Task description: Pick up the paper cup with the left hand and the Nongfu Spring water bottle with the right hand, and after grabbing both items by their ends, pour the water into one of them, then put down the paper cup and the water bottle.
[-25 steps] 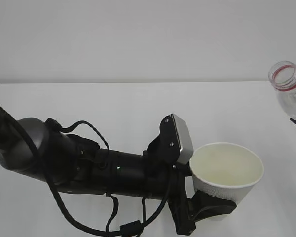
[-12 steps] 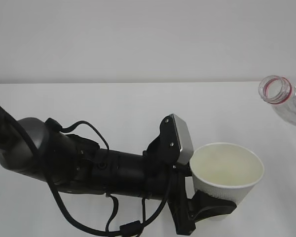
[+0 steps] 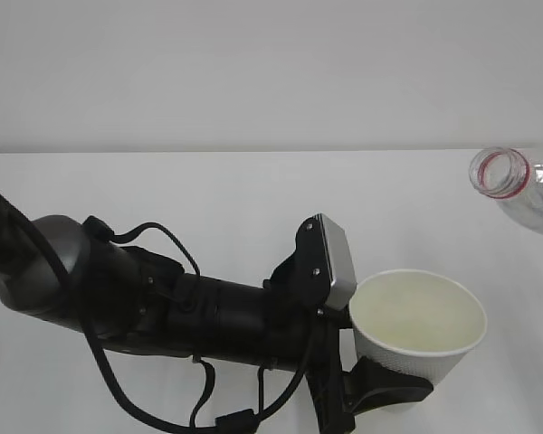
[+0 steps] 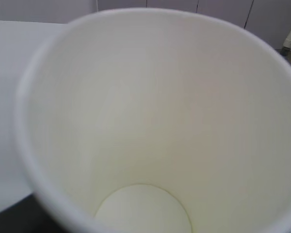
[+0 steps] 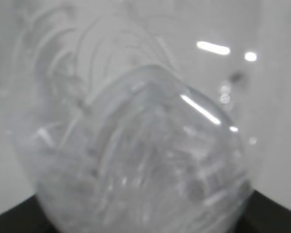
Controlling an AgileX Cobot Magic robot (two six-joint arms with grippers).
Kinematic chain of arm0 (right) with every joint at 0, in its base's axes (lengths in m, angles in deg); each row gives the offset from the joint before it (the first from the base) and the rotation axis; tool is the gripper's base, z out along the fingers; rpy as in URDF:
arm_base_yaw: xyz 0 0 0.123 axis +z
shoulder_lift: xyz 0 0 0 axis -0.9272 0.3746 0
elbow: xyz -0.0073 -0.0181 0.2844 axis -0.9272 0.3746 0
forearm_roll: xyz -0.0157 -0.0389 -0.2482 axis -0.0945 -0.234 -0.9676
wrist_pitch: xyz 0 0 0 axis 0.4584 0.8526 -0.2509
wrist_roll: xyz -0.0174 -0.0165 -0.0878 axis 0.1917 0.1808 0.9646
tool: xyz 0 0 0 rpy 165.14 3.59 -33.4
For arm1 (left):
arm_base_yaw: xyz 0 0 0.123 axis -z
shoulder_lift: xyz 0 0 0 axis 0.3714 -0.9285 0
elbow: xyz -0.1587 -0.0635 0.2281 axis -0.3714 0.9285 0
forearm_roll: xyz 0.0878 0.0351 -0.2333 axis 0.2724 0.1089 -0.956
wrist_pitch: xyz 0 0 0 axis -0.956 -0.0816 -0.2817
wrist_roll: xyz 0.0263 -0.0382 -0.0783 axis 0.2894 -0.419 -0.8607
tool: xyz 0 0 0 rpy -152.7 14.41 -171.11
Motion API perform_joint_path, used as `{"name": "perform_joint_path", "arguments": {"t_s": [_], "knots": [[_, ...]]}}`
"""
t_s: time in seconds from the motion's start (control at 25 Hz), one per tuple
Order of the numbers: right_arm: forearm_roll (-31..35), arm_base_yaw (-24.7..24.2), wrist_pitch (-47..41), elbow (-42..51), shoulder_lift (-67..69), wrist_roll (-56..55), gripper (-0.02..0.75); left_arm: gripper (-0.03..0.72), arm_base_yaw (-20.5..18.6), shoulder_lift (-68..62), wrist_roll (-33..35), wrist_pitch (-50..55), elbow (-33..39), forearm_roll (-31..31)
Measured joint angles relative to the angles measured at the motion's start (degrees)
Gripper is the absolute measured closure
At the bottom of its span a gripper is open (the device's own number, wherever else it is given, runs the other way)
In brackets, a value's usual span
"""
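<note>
My left gripper (image 3: 400, 369) is shut on the lower part of the white paper cup (image 3: 418, 327), which it holds upright above the table. One black finger (image 3: 387, 383) shows across the near side of the cup. In the left wrist view the cup's cream inside (image 4: 150, 111) fills the frame, and its bottom (image 4: 143, 209) looks dry. The clear Nongfu Spring water bottle (image 3: 525, 192) hangs at the right edge, tipped with its open, red-ringed mouth (image 3: 500, 173) pointing left, above and right of the cup. Its blurred clear body (image 5: 140, 160) fills the right wrist view. The right gripper is almost wholly beyond the right edge of the exterior view. No stream of water shows.
The white table (image 3: 208, 199) runs back to a plain pale wall (image 3: 253, 72). My left arm (image 3: 145, 298), with black cables and a grey wrist plate (image 3: 337, 256), lies across the lower left of the exterior view.
The bottle has tipped further and its mouth has moved left and down towards the cup. The cup has sunk slightly. Both grips are unchanged.
</note>
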Motion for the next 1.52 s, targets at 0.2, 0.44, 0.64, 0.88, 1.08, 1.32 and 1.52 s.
{"name": "perform_joint_path", "arguments": {"t_s": [0.2,0.44,0.64,0.88,1.08,1.32,1.52], "knots": [[0.0,0.0,0.0,0.0,0.0,0.9,0.286,0.167,0.0,0.0,0.0,0.0,0.0,0.0],[0.0,0.0,0.0,0.0,0.0,0.9,0.286,0.167,0.0,0.0,0.0,0.1,0.0,0.0],[0.0,0.0,0.0,0.0,0.0,0.9,0.286,0.167,0.0,0.0,0.0,0.6,0.0,-0.2],[0.0,0.0,0.0,0.0,0.0,1.0,0.286,0.167,0.0,0.0,0.0,1.0,0.0,-0.5],[0.0,0.0,0.0,0.0,0.0,2.1,0.286,0.167,0.0,0.0,0.0,1.0,0.0,-0.6],[0.0,0.0,0.1,0.0,0.0,3.6,0.286,0.167,0.0,0.0,0.0,1.0,0.0,-0.6],[0.0,0.0,0.2,0.0,0.0,5.2,0.286,0.168,0.0,0.0,0.0,1.1,0.0,-0.6]]}}
